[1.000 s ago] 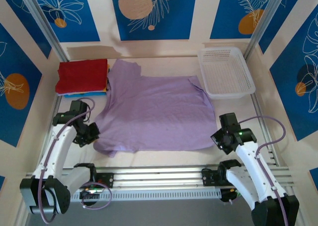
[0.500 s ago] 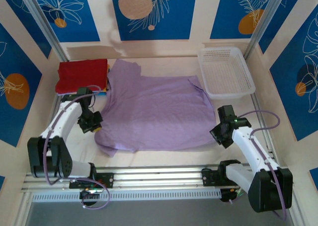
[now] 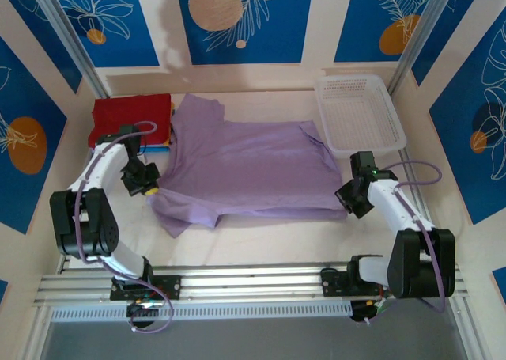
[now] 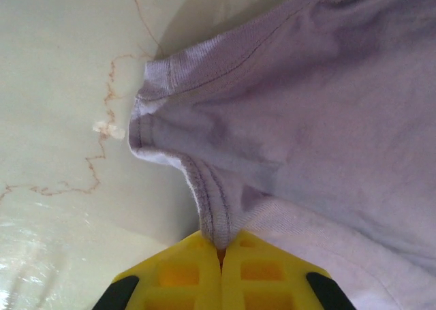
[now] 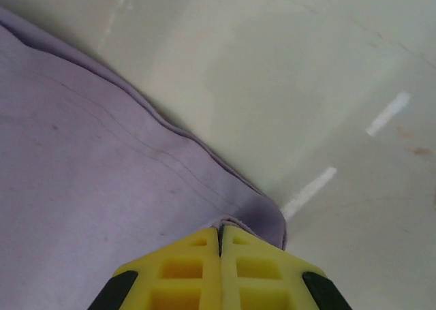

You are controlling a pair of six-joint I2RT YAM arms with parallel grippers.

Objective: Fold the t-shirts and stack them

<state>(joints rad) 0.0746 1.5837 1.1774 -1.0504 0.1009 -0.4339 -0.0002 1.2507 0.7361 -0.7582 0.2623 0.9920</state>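
1. Far left corner of the table [image 3: 261,237]: stack of folded t-shirts [image 3: 130,121], red on top.
2. Left gripper [image 4: 221,247], clamped on the left hem of the lavender tee [image 3: 245,166] at mid-table, drawn farther from the near edge than before.
3. Right gripper [image 5: 219,240], pinching the right hem corner, likewise advanced.

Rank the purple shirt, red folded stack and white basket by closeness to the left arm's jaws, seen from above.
1. Purple shirt: held by the left gripper, jaws shut.
2. Red folded stack: just beyond, far left.
3. White basket: far right corner.
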